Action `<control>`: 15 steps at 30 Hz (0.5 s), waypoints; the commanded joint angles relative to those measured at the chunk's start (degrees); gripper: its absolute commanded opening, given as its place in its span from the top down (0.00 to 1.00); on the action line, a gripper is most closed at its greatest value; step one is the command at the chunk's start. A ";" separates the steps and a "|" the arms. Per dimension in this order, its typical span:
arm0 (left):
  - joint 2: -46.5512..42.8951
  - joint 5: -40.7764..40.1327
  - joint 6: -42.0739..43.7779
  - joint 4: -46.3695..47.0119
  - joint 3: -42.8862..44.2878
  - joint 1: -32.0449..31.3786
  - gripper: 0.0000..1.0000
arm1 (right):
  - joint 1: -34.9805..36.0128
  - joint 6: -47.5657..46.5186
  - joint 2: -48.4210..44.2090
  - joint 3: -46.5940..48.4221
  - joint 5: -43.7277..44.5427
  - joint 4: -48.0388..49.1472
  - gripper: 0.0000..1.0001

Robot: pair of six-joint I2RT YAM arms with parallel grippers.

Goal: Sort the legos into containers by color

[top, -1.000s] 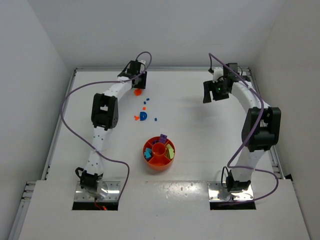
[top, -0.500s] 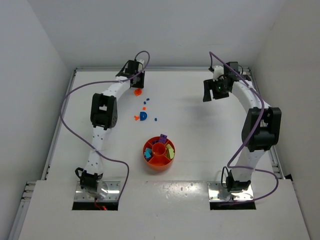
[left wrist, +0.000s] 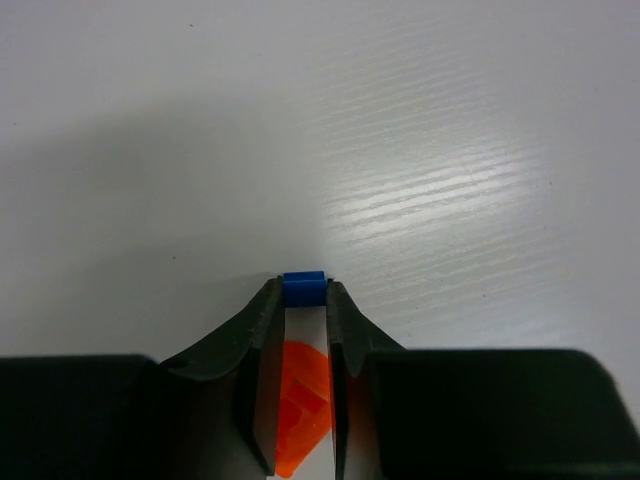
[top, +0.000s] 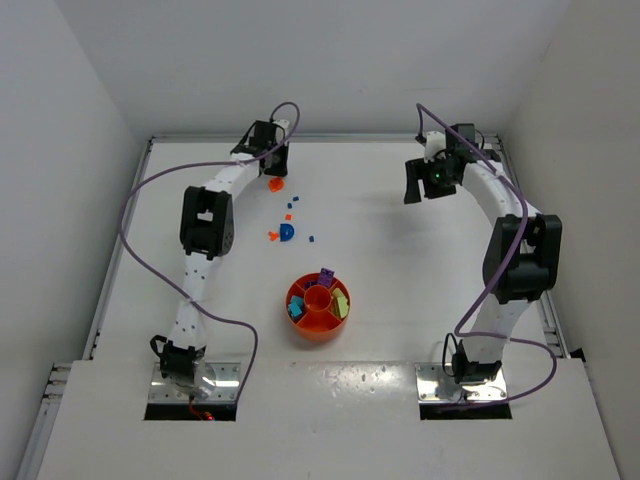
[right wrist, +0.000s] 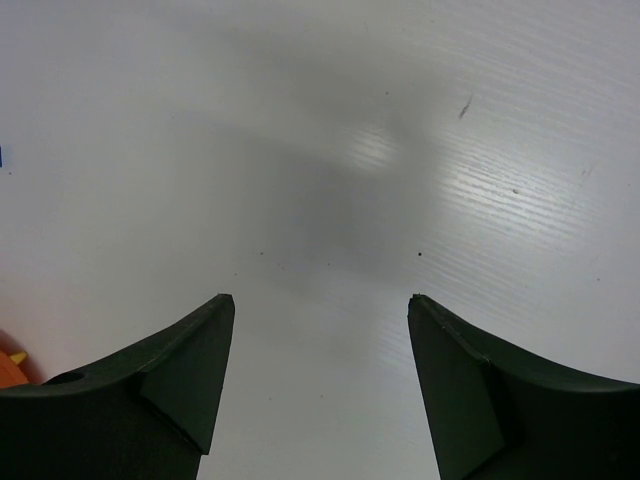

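Blue lego [left wrist: 303, 288] pinched crosswise at left gripper [left wrist: 303, 297] fingertips | orange lego [left wrist: 300, 420] behind it, between the fingers | right gripper [right wrist: 321, 298] spread wide, empty, farther off

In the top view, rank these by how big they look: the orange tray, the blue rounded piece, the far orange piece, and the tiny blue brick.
1. orange tray, by far the largest
2. blue rounded piece and far orange piece: too alike to rank
3. tiny blue brick, the smallest
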 commanded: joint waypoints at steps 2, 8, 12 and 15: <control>-7.93 8.62 2.84 0.10 -7.33 0.49 1.00 | 0.54 -0.09 -0.16 1.06 -0.93 1.25 0.30; -31.15 18.83 2.84 15.49 -31.08 1.02 1.00 | -0.77 -1.50 -2.80 -2.63 -2.60 0.55 0.32; -43.63 27.09 3.45 14.62 -39.52 2.34 1.00 | -0.78 -3.43 -5.70 -5.35 -3.21 1.07 0.34; -52.95 31.23 7.40 10.14 -45.59 2.34 1.00 | -0.78 -3.43 -6.85 -6.94 -3.83 1.69 0.34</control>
